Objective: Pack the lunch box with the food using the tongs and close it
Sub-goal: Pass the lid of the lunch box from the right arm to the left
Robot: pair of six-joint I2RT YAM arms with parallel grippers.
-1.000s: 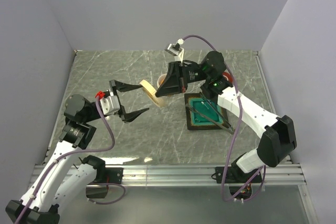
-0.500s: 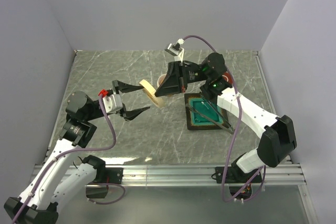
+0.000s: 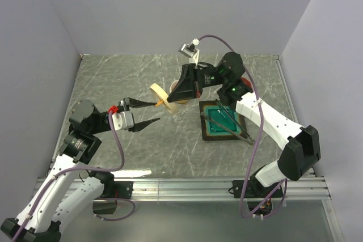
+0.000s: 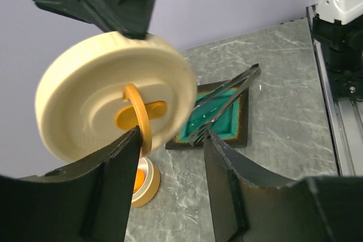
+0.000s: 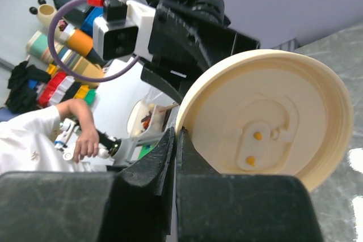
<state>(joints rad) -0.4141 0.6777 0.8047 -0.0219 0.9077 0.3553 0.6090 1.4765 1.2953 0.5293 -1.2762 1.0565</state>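
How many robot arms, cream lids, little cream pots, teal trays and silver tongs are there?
Robot arms: 2 (left arm, right arm)
Cream lid: 1
Little cream pot: 1
Teal tray: 1
Silver tongs: 1
Total: 6

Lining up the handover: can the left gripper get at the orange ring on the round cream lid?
Probably yes. The right gripper holds the round cream lid up, its orange ring facing the open left gripper, nothing between them.
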